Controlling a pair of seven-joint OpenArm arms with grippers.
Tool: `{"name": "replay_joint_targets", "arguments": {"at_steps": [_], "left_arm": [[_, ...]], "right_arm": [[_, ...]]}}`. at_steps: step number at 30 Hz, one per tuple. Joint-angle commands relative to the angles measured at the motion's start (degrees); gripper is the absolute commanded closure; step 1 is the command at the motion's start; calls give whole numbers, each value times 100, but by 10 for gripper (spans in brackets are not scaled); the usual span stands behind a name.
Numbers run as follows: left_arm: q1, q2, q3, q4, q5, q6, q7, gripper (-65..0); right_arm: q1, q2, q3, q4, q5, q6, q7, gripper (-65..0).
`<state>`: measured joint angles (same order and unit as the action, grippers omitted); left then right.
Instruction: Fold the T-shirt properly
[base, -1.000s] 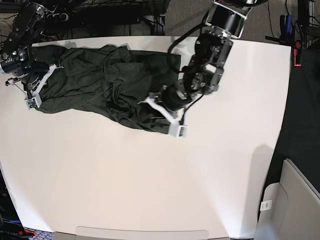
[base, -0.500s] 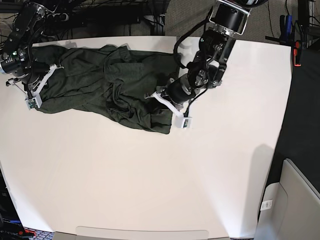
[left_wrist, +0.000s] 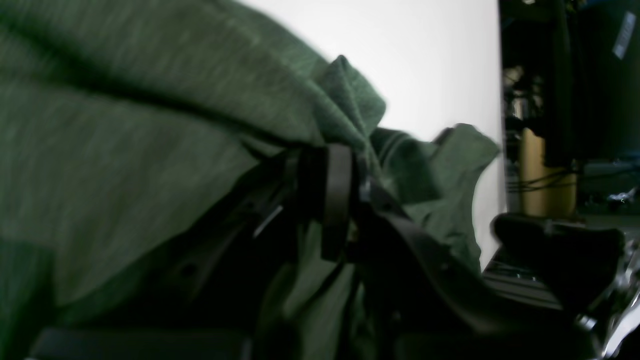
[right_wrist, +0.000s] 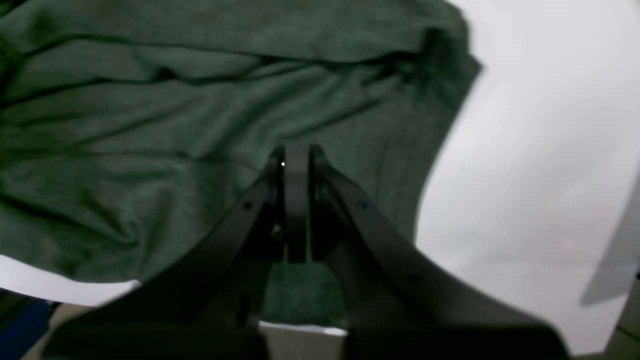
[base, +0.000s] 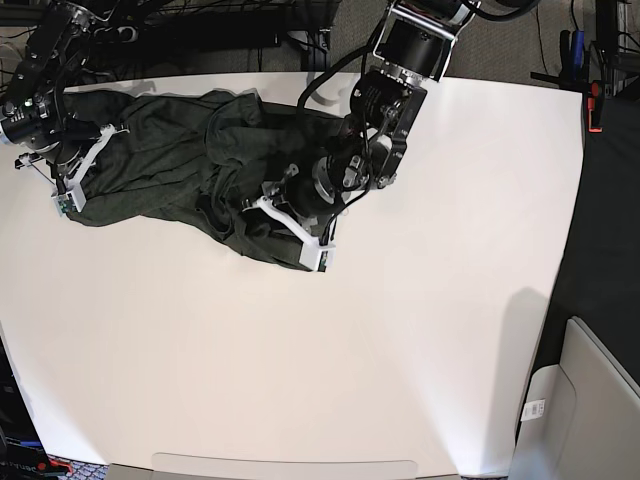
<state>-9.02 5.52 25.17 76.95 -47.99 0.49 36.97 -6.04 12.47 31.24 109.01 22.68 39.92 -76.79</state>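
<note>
The T-shirt (base: 170, 165) is pinched by the left end effector (left_wrist: 345, 200) to carry a fold across, while the closed right end effector (right_wrist: 296, 155) hovers above the cloth.

You are working in a robotics lab: a bare white desk (base: 430, 330), grey carpet (base: 520, 40), tangled cables (base: 200, 30) behind.

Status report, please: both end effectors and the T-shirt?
Left end effector shut on T-shirt edge. Right end effector shut, over the cloth. Shirt bunched, unfolded.
</note>
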Motion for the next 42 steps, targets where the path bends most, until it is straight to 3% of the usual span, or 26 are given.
{"name": "replay_joint_targets", "arguments": {"at_steps": [1, 6, 9, 12, 20, 24, 36, 42], "left_arm": [[-167, 112, 72, 81, -67, -80, -123, -62], [-553, 138, 723, -77, -67, -80, -150, -62], [-632, 200, 1171, -165, -67, -80, -501, -62], [-615, 138, 1285, 2, -67, -80, -572, -61], [97, -1022, 1224, 1505, -76, -71, -589, -61], [633, -1295, 881, 1584, -76, -71, -642, -61], [1855, -1304, 846, 2261, -76, -71, -572, -61], [1917, -1330, 1171, 2376, -67, -71, -572, -61]], "right_arm": [[64, 94, 98, 127, 102, 8, 62, 0], [64, 94, 309, 119, 154, 8, 62, 0], [55, 103, 309, 119, 154, 8, 53, 0], [-33, 278, 317, 119, 154, 8, 53, 0], [-130, 340, 317, 119, 541, 8, 62, 0], [-130, 357, 326, 101, 568, 8, 62, 0], [-130, 349, 326, 101, 568, 8, 62, 0], [-130, 331, 326, 101, 559, 8, 62, 0]]}}
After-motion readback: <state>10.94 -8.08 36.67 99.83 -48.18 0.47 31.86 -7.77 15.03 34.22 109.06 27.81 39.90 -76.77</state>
